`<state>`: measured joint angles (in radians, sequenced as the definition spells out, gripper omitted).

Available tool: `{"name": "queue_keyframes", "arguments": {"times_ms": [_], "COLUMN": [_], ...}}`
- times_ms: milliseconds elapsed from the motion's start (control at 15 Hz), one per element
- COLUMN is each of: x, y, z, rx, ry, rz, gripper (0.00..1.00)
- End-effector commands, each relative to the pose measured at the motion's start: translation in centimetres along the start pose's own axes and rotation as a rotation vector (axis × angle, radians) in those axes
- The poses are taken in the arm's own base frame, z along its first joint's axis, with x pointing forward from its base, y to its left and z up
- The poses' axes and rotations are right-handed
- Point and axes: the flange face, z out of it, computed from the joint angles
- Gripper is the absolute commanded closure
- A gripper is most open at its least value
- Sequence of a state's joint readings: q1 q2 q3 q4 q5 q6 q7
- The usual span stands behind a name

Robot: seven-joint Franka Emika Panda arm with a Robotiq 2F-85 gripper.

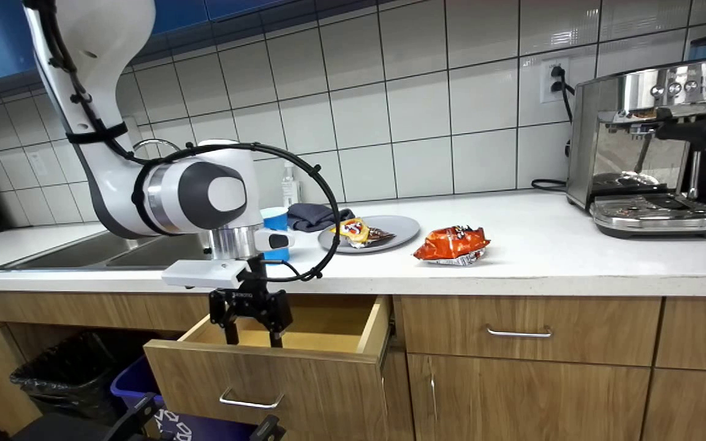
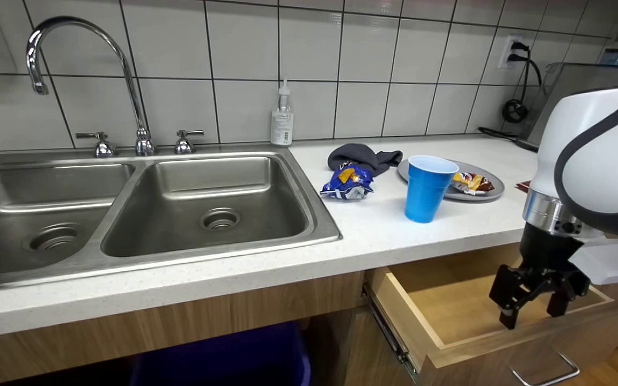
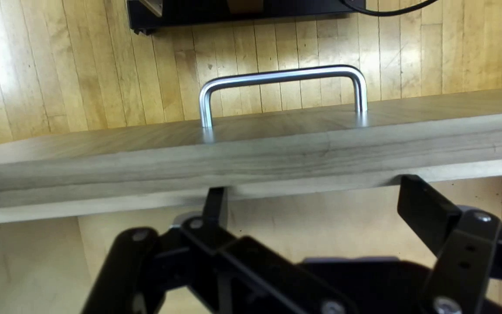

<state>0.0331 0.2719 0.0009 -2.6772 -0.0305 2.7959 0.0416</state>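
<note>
Black angular fingers (image 3: 427, 213) stand spread and unloaded, tips down behind the front panel (image 3: 277, 159) of the brown, boxlike wooden drawer (image 1: 304, 373); from here, contact cannot be confirmed. Its extended metal slide (image 2: 393, 340) supports it below the white counter (image 1: 543, 245).

The pincer (image 1: 254, 339) (spread wide) hangs at a drawer (image 1: 279, 376).

In an exterior view, the camera stands back, looking across the worktop (image 1: 537, 245) and obliquely at the wall (image 1: 420, 110) from the side towards the machine (image 1: 619, 153). In an exterior view, it looks down from nearer, before the sink (image 2: 118, 206). Both share the drawer (image 1: 322, 380). The wrist view points steeply down, close behind the pincer (image 3: 312, 187), over the drawer to the floor (image 3: 277, 48).
</note>
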Motion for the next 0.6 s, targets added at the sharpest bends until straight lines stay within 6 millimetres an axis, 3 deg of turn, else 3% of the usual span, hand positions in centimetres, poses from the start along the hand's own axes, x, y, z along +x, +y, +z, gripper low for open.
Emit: {"name": "queue_keyframes", "arguments": {"times_ms": [0,533], "x": [-2.38,-2.57], "y": [-0.60,-0.62], "z": [0.27,-0.07], "rx": [-0.004,0.001], "ry": [-0.071,-0.095], "rz": [0.034,0.040], "gripper": [0.00,0.00]}}
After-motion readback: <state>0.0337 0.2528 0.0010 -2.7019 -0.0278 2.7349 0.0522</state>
